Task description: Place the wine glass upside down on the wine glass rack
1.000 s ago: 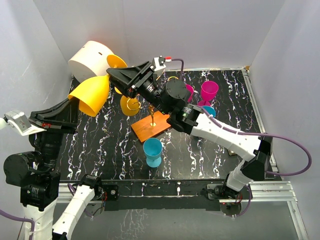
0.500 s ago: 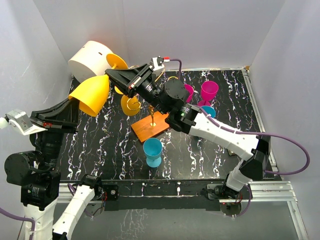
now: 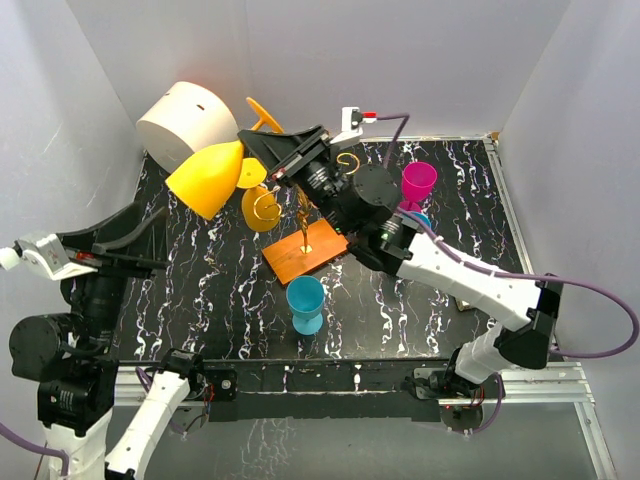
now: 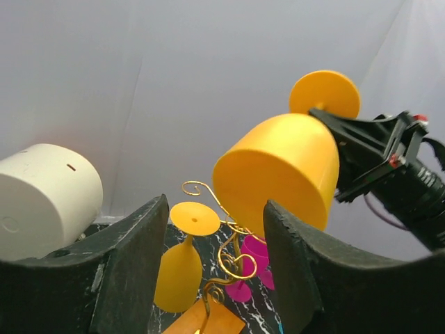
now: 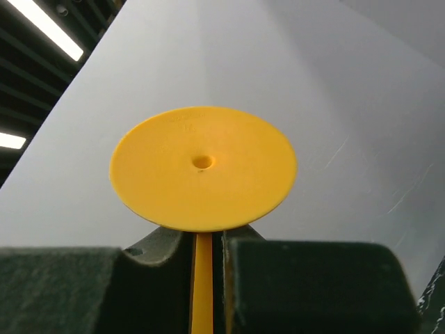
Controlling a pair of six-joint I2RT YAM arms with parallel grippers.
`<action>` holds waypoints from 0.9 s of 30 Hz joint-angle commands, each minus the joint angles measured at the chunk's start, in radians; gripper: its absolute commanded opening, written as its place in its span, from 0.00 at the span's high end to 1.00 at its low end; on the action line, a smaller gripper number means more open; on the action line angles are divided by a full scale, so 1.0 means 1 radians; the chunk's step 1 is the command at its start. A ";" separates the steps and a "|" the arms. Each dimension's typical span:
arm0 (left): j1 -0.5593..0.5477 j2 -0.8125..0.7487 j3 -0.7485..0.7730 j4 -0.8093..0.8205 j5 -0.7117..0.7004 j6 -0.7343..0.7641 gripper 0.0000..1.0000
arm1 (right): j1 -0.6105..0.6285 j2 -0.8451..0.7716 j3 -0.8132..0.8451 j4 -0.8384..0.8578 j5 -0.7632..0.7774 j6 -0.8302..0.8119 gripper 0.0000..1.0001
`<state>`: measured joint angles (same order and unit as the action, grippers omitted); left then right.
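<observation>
1. The right hand [image 5: 206,250] is clenched on the stem of the yellow wine glass [image 3: 205,180], just under its foot.
2. This glass is in the air over the back-left of the surface [image 3: 200,300], tilted, with its bowl pointing left and down and its foot toward the back wall [image 3: 400,70].
3. The bowl is near the white cylinder [image 3: 180,118] but apart from it.
4. The left hand [image 3: 140,240] is released, its fingers spread with nothing between them, at the left edge.
5. The wine glass rack [image 3: 305,250] stands mid-surface, well in from every edge.
6. Walls close the left, back and right sides.
7. Count:
   - Yellow glasses: two. The second yellow glass [image 3: 260,208] is foot-up at the rack's scroll arms.
   - Teal glasses [image 3: 305,300]: two, one part hidden by the right arm.
   - Magenta glass [image 3: 418,180]: one plainly seen.
</observation>
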<state>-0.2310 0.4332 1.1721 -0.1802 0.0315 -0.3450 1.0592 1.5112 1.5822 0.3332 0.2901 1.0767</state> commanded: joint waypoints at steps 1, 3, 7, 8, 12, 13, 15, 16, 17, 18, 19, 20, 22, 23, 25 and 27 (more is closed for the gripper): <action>0.001 -0.061 -0.031 -0.029 -0.036 0.003 0.42 | 0.001 -0.075 0.007 0.069 0.070 -0.255 1.00; 0.001 -0.070 -0.017 -0.048 -0.054 -0.031 0.39 | 0.001 -0.069 0.030 0.054 0.029 -0.347 1.00; 0.001 -0.046 0.057 -0.062 -0.038 -0.125 0.32 | 0.001 -0.072 0.041 0.040 -0.093 -0.472 1.00; 0.001 -0.034 0.077 -0.059 -0.026 -0.155 0.31 | 0.001 -0.076 0.031 0.042 -0.120 -0.499 1.00; 0.001 0.014 0.151 -0.024 -0.004 -0.302 0.24 | 0.001 -0.101 -0.044 0.114 -0.252 -0.608 1.00; 0.000 0.030 0.173 -0.028 -0.004 -0.334 0.23 | 0.001 -0.106 -0.066 0.149 -0.297 -0.638 1.00; 0.000 0.066 0.225 -0.048 0.004 -0.388 0.20 | 0.001 -0.105 -0.092 0.198 -0.412 -0.691 1.00; -0.001 0.084 0.242 -0.060 0.009 -0.418 0.20 | 0.001 -0.102 -0.099 0.211 -0.458 -0.711 1.00; 0.000 0.101 0.254 -0.068 0.019 -0.453 0.19 | 0.001 -0.098 -0.103 0.221 -0.495 -0.723 1.00; -0.001 0.115 0.257 -0.068 0.032 -0.490 0.19 | 0.001 -0.094 -0.109 0.230 -0.516 -0.733 1.00; -0.001 0.127 0.254 -0.066 0.049 -0.532 0.19 | 0.001 -0.090 -0.114 0.237 -0.524 -0.739 1.00; -0.001 0.139 0.247 -0.059 0.067 -0.581 0.18 | 0.001 -0.086 -0.119 0.243 -0.530 -0.744 1.00; -0.001 0.160 0.222 -0.025 0.113 -0.660 0.18 | 0.001 -0.078 -0.124 0.256 -0.546 -0.764 1.00; -0.001 0.164 0.209 -0.004 0.132 -0.685 0.18 | 0.000 -0.074 -0.129 0.265 -0.554 -0.772 1.00; -0.001 0.167 0.184 0.009 0.140 -0.738 0.17 | 0.001 -0.065 -0.135 0.275 -0.588 -0.801 1.00; -0.002 0.166 0.172 -0.005 0.123 -0.771 0.17 | 0.000 -0.054 -0.137 0.275 -0.608 -0.829 1.00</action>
<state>-0.2314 0.5766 1.3685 -0.2127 0.1093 -0.9695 1.0584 1.4483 1.4544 0.5121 -0.2356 0.3336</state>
